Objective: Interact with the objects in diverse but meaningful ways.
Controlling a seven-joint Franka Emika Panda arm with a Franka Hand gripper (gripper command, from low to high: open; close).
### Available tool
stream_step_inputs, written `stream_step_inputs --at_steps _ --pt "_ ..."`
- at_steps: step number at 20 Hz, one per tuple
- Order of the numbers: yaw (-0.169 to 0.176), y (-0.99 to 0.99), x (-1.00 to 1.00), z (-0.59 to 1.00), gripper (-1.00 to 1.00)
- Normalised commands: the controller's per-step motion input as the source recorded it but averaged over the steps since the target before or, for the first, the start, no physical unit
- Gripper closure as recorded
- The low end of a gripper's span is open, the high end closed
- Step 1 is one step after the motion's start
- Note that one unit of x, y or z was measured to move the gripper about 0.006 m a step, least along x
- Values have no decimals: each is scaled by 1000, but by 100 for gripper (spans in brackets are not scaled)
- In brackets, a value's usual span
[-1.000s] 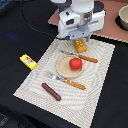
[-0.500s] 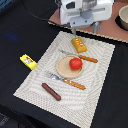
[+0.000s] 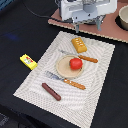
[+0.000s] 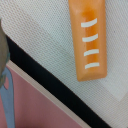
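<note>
Orange: block on the woven mat, just below and in front of the end effector in the exterior view; apart, not touching.
Block axis: long side runs diagonally on the mat in the exterior view; in the wrist view runs nearly straight up the picture, white ridges across it.
End effector: raised above the far edge of the mat, over the seam between mat and pink board; nothing seen held. Fingers not shown in the wrist view and blurred in the exterior view, but spread wide open.
Red: tomato on the plate, farther from the end effector than the block, along the same line.
Brown: sausage near the mat's near edge, well away from the end effector.
Yellow: box off the mat on the dark counter, far to the exterior view's left of the end effector.
Pot: on the board, to the exterior view's right of the end effector, partly cut off.
Cutlery: knife and fork flank the plate.
Next move, as a judgement: block is nearest; a grasp would likely need a short descent toward it, jaws closing across the narrow width rather than along the long axis.
</note>
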Motion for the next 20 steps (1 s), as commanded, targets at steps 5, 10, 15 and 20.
stream_step_inputs --at_steps 5,10,15,20 --pt "225 -165 66 182 -100" --pt "225 -192 97 148 -100" --pt "205 -253 144 122 -100" --pt "167 -336 241 113 -100"
